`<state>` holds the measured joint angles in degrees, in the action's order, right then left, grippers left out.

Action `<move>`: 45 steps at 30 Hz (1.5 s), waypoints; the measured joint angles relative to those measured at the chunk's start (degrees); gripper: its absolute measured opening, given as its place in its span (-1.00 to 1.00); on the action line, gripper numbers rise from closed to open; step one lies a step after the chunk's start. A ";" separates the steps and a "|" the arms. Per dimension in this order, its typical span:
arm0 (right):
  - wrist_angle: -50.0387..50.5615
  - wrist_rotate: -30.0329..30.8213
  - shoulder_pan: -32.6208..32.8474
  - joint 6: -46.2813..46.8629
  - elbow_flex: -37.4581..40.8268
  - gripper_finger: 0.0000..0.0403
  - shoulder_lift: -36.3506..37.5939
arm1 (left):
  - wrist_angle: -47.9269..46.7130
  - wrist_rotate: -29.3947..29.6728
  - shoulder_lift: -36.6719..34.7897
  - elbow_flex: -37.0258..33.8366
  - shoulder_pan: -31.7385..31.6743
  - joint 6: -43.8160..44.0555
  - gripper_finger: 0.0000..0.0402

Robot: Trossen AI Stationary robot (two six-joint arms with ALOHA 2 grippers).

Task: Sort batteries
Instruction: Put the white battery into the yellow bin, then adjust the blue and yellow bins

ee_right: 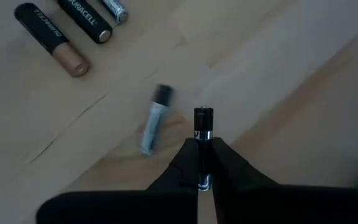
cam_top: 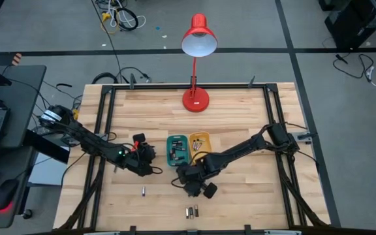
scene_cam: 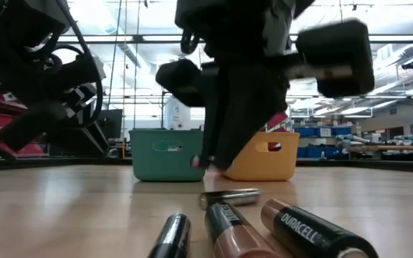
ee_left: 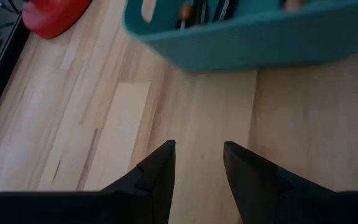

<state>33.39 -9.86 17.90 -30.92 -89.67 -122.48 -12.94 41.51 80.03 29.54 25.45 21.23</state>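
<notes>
Overhead: wooden desk (cam_top: 240, 124) in a black frame, red lamp (cam_top: 196, 46) at the far edge. Two small trays side by side at the middle: teal tray (cam_top: 177, 151) on the left, yellow tray (cam_top: 199, 145) touching it on the right, both already holding batteries.

Left hand (ee_left: 197, 163) low over bare wood just left of the teal tray, fingers narrowly parted, empty, waiting.

Right hand (ee_right: 204, 163) just near of the trays, clamped on a dark battery (ee_right: 203, 127) held along the fingers, its capped end sticking out past the tips. Trays just far of this hand, so probably a short carry away from the near edge; teal or yellow not possible to judge.

Loose on the desk: a silvery battery (ee_right: 153, 124) just beside the right hand, lying roughly in line with the held one; three more (ee_right: 67, 25) clustered near the front edge; one alone (cam_top: 143, 191) to the near left, closer to the left hand.
</notes>
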 joint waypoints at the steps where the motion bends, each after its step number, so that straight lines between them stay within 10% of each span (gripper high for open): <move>1: 1.91 0.19 0.22 0.36 -1.12 -0.93 0.00 | 0.78 -0.01 0.00 0.00 0.00 -0.02 -0.24; 20: 32.29 6.63 -7.10 10.20 -14.40 -0.93 4.99 | 1.05 -0.23 0.00 0.00 0.11 1.73 -0.24; 36: 23.13 8.16 -14.23 14.05 2.78 -0.89 13.49 | 1.28 -3.79 0.00 0.00 0.15 1.75 -0.24; 45: 14.95 10.15 -16.22 18.08 10.19 -0.43 14.47 | 2.80 -3.95 0.00 0.00 0.14 1.63 -0.24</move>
<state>48.34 0.29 1.67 -12.84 -79.48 -108.01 -10.14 37.56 80.03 29.54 25.59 22.86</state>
